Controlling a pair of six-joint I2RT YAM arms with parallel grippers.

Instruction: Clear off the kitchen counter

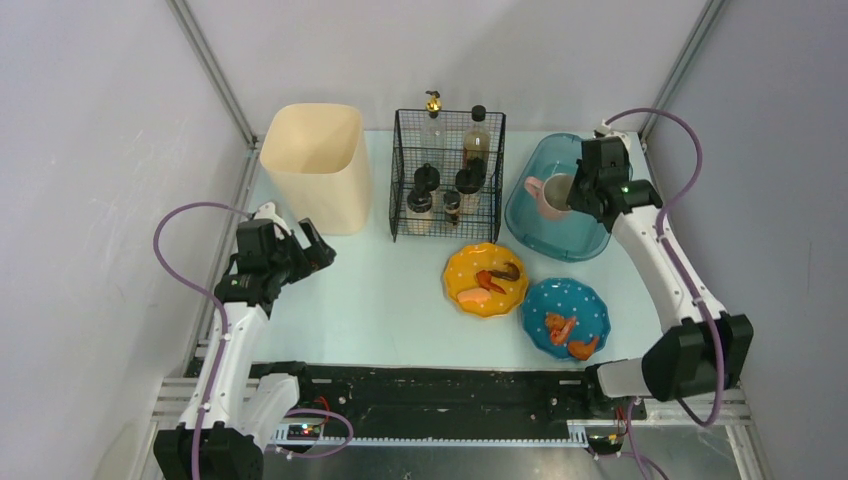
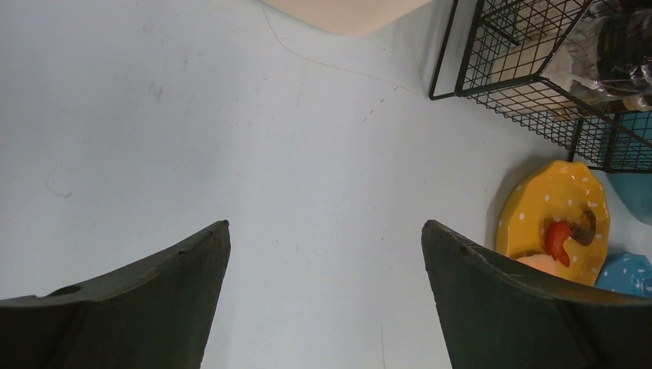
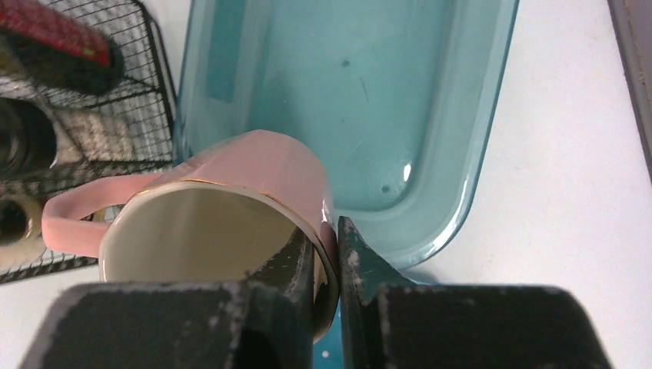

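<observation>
Your right gripper [image 3: 327, 240] pinches the pink mug [image 3: 254, 177], teal tub [image 3: 461, 154] beneath; left gripper [image 2: 327, 254] spread, empty. 2 uncleared: yellow plate [image 1: 486, 279], blue plate [image 1: 566, 317].

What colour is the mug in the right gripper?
The mug is pink, best seen in the right wrist view.

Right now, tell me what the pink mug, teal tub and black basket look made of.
The pink mug: likely glazed ceramic, glossy, with a fine gold rim line. The teal tub: translucent plastic, see-through walls with shiny highlights. The black basket: thin wire grid, probably metal, coated black.
</observation>
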